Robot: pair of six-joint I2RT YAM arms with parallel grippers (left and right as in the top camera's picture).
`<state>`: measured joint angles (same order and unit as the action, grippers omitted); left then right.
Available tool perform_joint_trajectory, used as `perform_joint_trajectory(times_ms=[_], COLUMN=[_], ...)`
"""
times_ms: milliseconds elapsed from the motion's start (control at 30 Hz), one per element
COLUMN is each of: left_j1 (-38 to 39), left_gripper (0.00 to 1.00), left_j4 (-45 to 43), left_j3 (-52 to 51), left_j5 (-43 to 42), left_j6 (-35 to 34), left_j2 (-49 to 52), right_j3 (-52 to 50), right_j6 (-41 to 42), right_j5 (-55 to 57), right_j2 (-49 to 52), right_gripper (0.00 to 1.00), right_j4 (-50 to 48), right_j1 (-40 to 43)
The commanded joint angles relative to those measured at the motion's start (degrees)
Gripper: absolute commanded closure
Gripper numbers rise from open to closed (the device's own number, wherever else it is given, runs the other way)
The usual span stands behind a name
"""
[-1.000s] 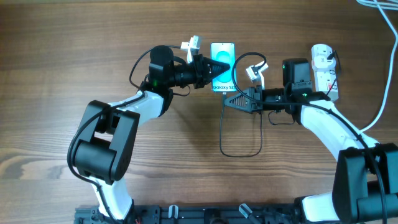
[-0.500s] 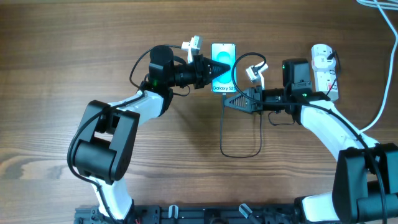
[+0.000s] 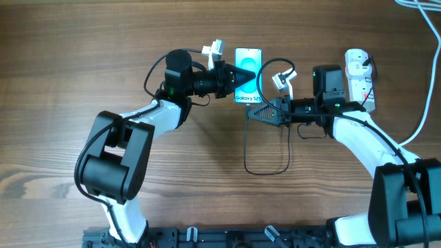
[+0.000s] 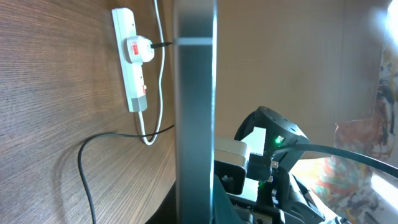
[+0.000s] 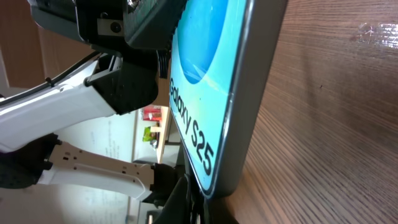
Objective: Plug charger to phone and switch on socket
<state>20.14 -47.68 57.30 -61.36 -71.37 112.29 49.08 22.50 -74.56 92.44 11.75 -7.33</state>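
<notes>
Pinching the phone (image 3: 247,96) by its side, left gripper (image 3: 244,76) holds it at the table's (image 3: 103,41) far middle; right gripper (image 3: 256,110) sits at phone's lower end beside the charger (image 3: 267,170), closed; socket (image 3: 360,81) far right

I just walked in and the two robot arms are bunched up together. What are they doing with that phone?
The left hand is pinching the phone from the side, holding it steady. The right hand sits at the phone's bottom end, where the thin black charger cable runs in, so it seems to be plugging it in. Whether the plug is in yet is hidden. The white socket lies off to the side, untouched.
</notes>
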Motion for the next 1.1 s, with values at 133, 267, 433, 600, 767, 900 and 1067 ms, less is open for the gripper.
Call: perform_joint_trajectory(times_ms=[133, 267, 433, 600, 767, 900, 1067], left_j1=[0.92, 0.98, 1.03, 1.03, 1.51, 1.9, 1.95], left_gripper=[0.96, 0.96, 0.96, 0.96, 0.96, 0.96, 0.96], left_j4=[-0.55, -0.55, -0.55, -0.55, 0.94, 2.47, 2.47], left_j3=[0.9, 0.9, 0.9, 0.9, 0.9, 0.9, 0.9], left_j5=[-7.69, -7.65, -7.65, -7.65, -7.63, -7.63, -7.63], left_j6=[0.7, 0.68, 0.7, 1.38, 3.19, 3.5, 3.43], left_j2=[0.22, 0.22, 0.22, 0.22, 0.22, 0.22, 0.22], right_j3=[-0.04, -0.04, -0.04, -0.04, -0.04, -0.04, -0.04], right_j6=[-0.02, 0.2, 1.73, 3.91, 6.19, 6.14, 6.01], right_j5=[2.1, 2.12, 3.06, 2.95, 2.95, 3.06, 5.16], right_j2=[1.01, 1.01, 1.01, 1.01, 1.01, 1.01, 1.01], right_gripper=[0.96, 0.96, 0.96, 0.95, 0.96, 0.96, 0.95], right_j4=[-0.98, -1.73, -2.71, -4.26, -5.33, -5.57, -5.57], right_j1=[2.16, 2.16, 2.16, 2.16, 2.16, 2.16, 2.16])
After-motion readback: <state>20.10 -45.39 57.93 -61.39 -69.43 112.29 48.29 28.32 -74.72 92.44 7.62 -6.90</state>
